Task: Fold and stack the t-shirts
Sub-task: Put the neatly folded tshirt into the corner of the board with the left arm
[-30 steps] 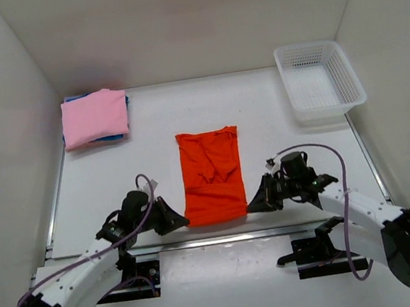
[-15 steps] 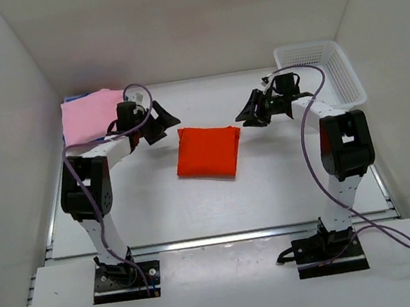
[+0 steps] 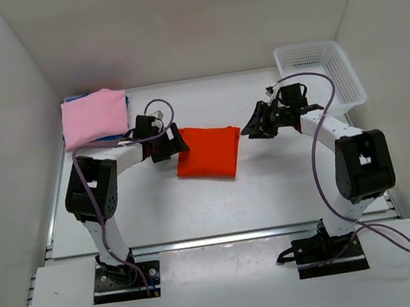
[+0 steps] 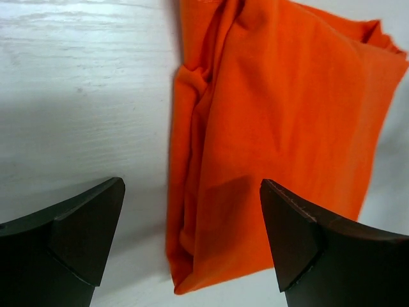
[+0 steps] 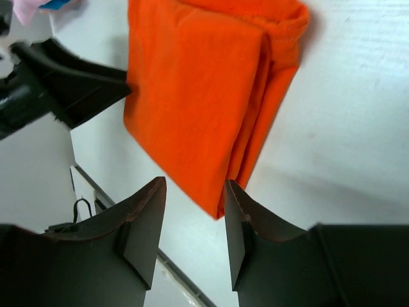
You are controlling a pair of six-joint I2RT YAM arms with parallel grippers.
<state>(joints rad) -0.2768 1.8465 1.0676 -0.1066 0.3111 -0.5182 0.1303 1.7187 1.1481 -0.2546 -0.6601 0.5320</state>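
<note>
The bright orange-red t-shirt (image 3: 206, 152) lies folded into a short rectangle at mid-table. My left gripper (image 3: 175, 142) stands wide open at its left edge; in the left wrist view the fingers (image 4: 77, 230) straddle the folded layers of the orange shirt (image 4: 275, 128) without touching them. My right gripper (image 3: 251, 126) hovers partly open just off the shirt's right edge, and a corner of the orange shirt (image 5: 192, 109) shows beyond its jaws. The light pink t-shirt (image 3: 94, 117) lies folded at the back left on a blue one (image 3: 67, 101), which only peeks out.
A white mesh basket (image 3: 321, 80) stands at the back right corner. White walls close in the table on three sides. The left gripper (image 5: 64, 89) shows in the right wrist view beyond the orange shirt.
The orange shirt, long a second ago, now lies folded in half farther back. Both grippers have let go; the left is wide open, the right only partly. The left one moved from near the pink stack to the shirt's left edge.
</note>
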